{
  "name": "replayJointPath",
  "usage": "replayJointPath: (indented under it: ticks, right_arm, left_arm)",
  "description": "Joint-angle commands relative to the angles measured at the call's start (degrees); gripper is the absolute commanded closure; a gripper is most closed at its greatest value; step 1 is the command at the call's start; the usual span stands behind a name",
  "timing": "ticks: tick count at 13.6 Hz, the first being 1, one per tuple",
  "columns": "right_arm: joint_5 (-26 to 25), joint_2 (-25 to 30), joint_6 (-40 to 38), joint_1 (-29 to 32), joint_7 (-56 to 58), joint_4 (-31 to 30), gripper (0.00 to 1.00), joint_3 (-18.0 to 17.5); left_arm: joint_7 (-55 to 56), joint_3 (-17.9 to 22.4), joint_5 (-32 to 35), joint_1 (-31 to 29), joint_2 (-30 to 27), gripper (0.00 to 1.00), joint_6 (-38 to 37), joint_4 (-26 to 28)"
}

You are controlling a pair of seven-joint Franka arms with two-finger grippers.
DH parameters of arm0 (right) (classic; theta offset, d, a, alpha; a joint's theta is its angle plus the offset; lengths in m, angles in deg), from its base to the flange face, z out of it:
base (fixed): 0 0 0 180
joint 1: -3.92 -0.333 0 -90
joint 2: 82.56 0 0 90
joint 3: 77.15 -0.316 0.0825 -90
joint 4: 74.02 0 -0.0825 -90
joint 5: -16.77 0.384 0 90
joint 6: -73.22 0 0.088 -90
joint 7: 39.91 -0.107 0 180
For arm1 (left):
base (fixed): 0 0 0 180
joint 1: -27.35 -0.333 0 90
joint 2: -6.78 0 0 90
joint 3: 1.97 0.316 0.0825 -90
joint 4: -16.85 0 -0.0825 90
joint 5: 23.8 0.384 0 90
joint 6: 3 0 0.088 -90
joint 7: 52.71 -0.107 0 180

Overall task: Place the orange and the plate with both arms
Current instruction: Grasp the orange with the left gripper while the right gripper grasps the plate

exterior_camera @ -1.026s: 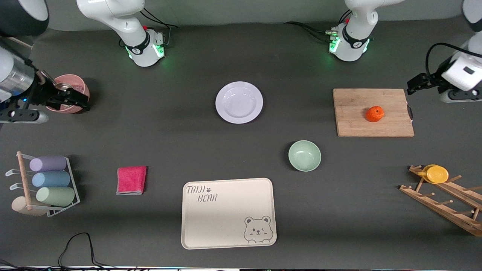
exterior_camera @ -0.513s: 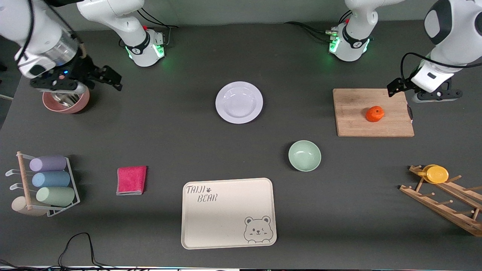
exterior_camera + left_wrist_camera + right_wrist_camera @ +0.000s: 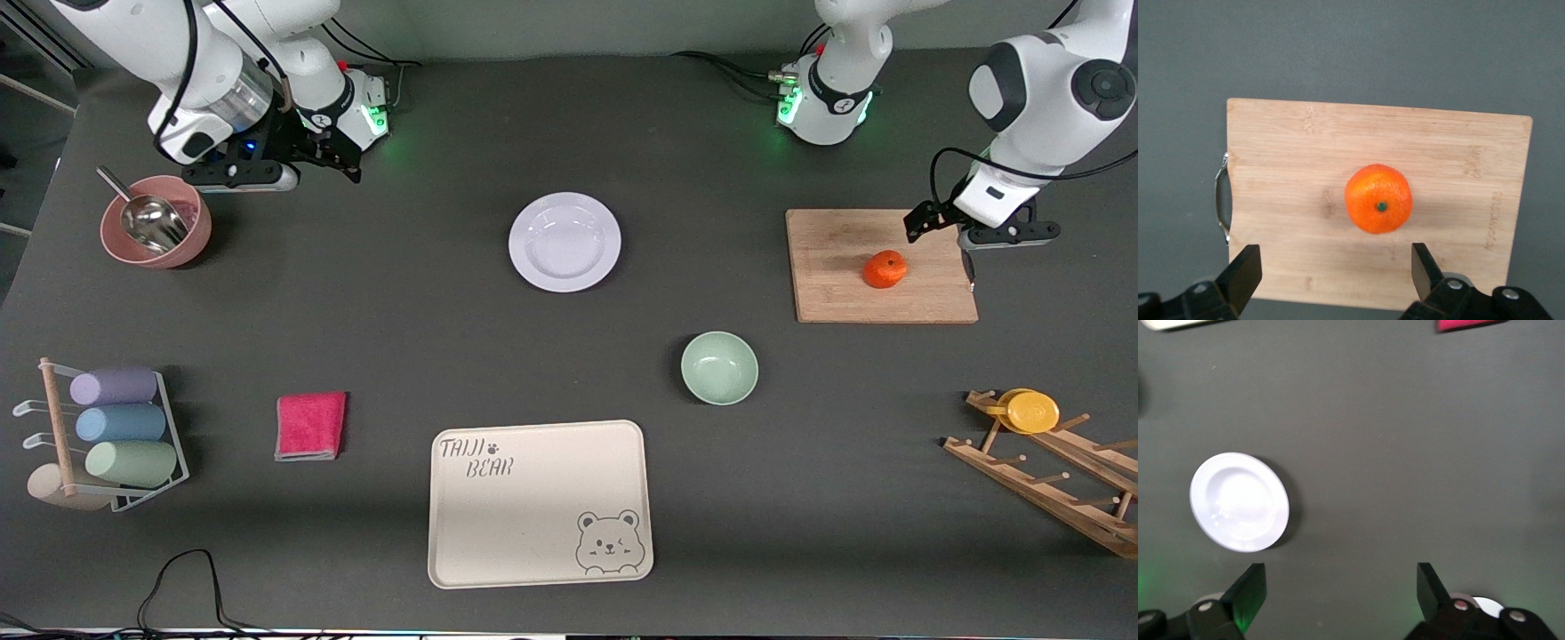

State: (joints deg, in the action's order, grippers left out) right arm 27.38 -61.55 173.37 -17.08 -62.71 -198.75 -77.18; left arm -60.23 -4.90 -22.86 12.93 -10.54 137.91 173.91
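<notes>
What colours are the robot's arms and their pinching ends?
Both arms are glossy white with rounded joints. The left arm has dark grey round caps and a black cable looping to its wrist. The right arm has a silvery band near its wrist. Each tool, left and right, is black. Green lights glow at both bases.

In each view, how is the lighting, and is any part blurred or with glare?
Front view: even overhead light, soft shadows beside the plate and green bowl; green glow at both arm bases. Left wrist view: sharp, the orange on the cutting board shows little glare. Right wrist view: softer, the plate is washed out to bright white, green light at the edge.
</notes>
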Motion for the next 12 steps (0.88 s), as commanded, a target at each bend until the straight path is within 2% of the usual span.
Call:
replayJointPath:
  ticks: [1, 3, 6, 8, 11, 12]
  right_arm:
    - [8.08, 1.14, 2.41, 0.17, 7.21, -4.19, 0.0, 0.9]
    - [12.14, 1.14, 5.22, 0.17, 11.87, -7.09, 0.0, 1.43]
    - [22.59, 1.14, 10.93, 0.17, 22.58, -13.94, 0.0, 3.01]
    - [28.56, -0.08, 14.19, 0.17, 31.1, -17.81, 0.0, 5.29]
    - [43.05, -3.59, 18.23, 0.17, 46.65, -24.14, 0.0, 7.14]
    - [51.36, -7.08, 18.76, 0.08, 56.19, -26.42, 0.0, 8.02]
  left_arm:
    - [-0.83, -0.24, -0.32, -1.13, 3.42, 0.0, 5.25, 1.76]
    - [-0.57, -0.24, -1.02, -1.13, 4.74, 0.0, 6.21, 1.76]
    - [0.31, -0.33, -1.81, -0.43, 7.99, 0.0, 10.16, 2.02]
    - [1.1, -0.41, -2.34, 0.62, 10.45, 0.0, 13.41, 2.37]
    - [2.07, -0.5, -2.34, 1.24, 11.34, 0.0, 14.57, 2.81]
    - [3.2, -0.5, -2.34, 2.28, 11.6, 0.0, 14.66, 2.81]
